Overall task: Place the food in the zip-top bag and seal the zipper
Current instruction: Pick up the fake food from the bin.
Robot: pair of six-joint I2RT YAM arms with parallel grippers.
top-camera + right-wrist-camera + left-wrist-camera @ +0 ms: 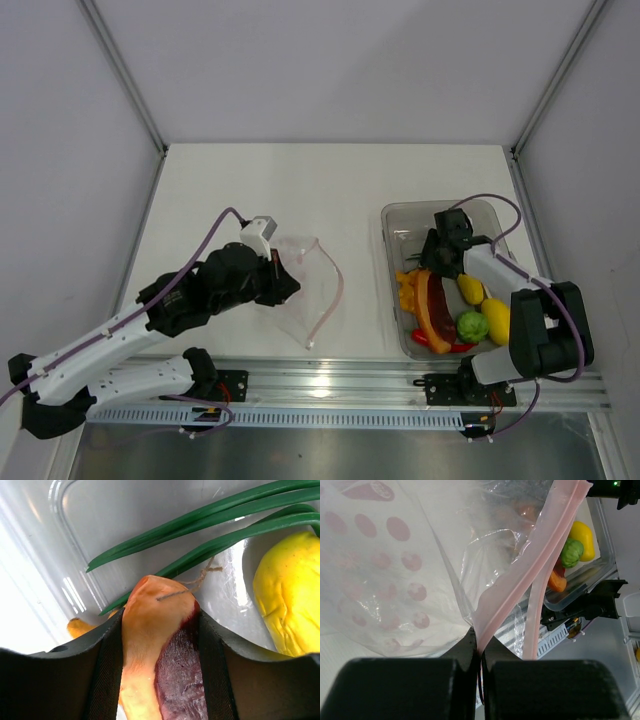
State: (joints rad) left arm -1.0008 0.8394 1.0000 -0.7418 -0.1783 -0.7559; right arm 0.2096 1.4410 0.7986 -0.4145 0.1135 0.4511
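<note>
Food (pixel 470 290) lies in the clear bin (pixel 398 216), where I see the right gripper (pixel 159 620) clamped on the reddish-brown piece (pixel 150 680); the left gripper (pixel 479 652) pinches the zip-top bag (pixel 395 570) by its zipper (pixel 520 585).

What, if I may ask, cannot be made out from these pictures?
- Top view: the fingertips of the right gripper, hidden under its own wrist.
- Right wrist view: the lower end of the reddish-brown piece, cut off by the bottom edge.
- Left wrist view: the far corners of the zip-top bag, cut off by the frame; the left gripper pinches its zipper.
</note>
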